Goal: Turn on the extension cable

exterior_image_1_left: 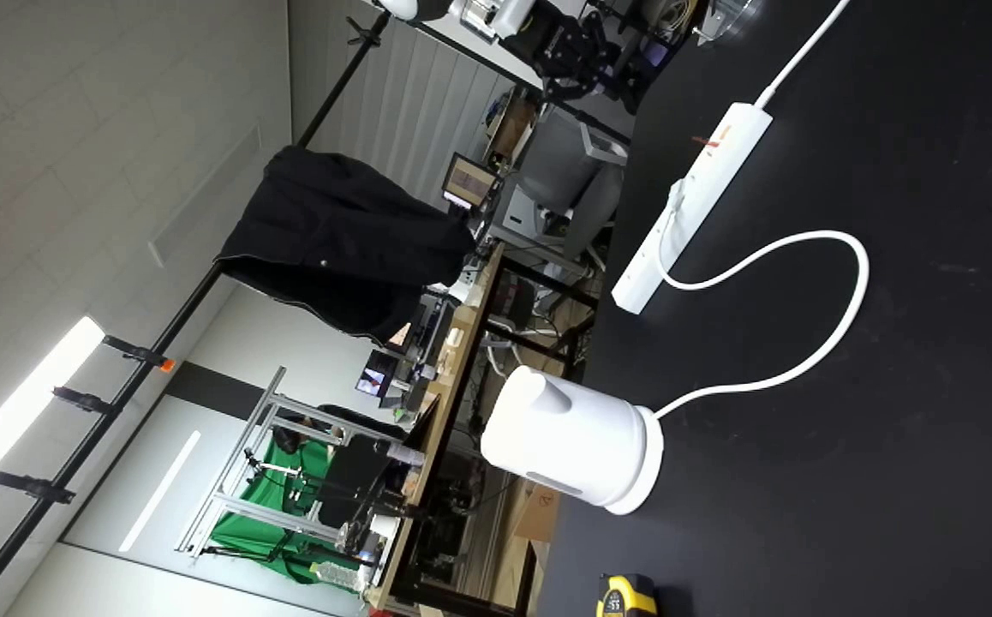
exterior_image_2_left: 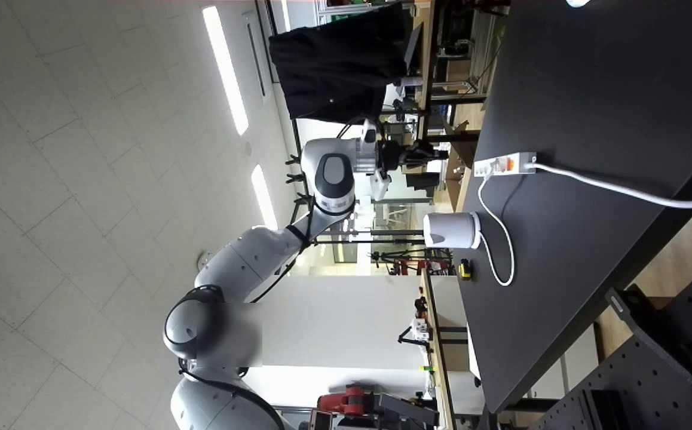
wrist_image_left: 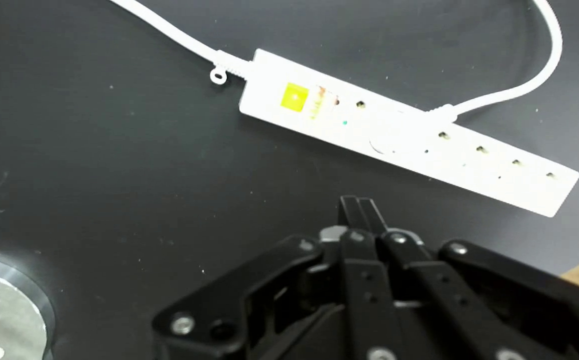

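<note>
The extension cable is a long white strip lying on the black table, in both exterior views (exterior_image_1_left: 706, 188) (exterior_image_2_left: 523, 161) and the wrist view (wrist_image_left: 469, 155). In the wrist view its square switch (wrist_image_left: 294, 97) shows bright yellow near the corded end. Reddish marks lie beside the switch. A white plug (wrist_image_left: 402, 131) sits in one of its sockets. My gripper (wrist_image_left: 358, 199) is shut, with its fingertips together and nothing between them. In an exterior view the gripper (exterior_image_2_left: 445, 155) hangs above the table. In the wrist view its tips appear beside the strip's long edge, apart from it.
A squat white jug (exterior_image_1_left: 573, 437) stands on the table; its cord (exterior_image_1_left: 860, 274) loops to the plug. A yellow-black tape measure (exterior_image_1_left: 626, 597) lies beyond it. A round metallic object (wrist_image_left: 4, 315) is at the wrist view's lower left. The strip's cord (exterior_image_2_left: 615, 188) crosses the table edge.
</note>
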